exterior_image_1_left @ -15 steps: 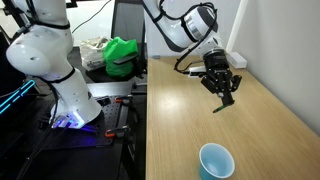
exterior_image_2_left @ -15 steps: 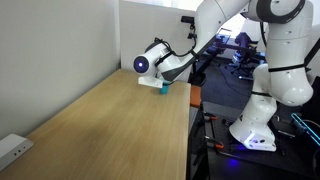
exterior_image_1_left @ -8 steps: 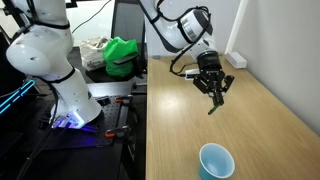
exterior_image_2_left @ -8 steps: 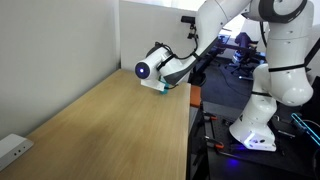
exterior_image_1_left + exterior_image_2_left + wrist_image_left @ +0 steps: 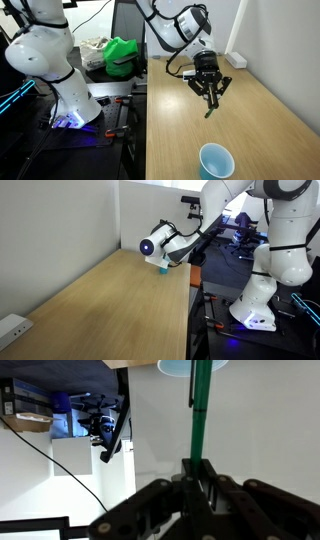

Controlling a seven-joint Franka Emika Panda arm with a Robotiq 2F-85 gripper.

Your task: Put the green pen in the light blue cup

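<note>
While gripper point(image 5: 209, 97) clamps thin, dark green pen point(image 5: 200, 415), tip seemingly points toward light blue cup point(image 5: 216, 160).

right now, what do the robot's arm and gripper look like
The arm is glossy white, built of rounded segments with dark joints. A thin black cable loops beside the wrist. The gripper is all black, with angular linked fingers.

The light blue cup point(image 5: 175, 365) is cropped at the wrist view's top.
</note>
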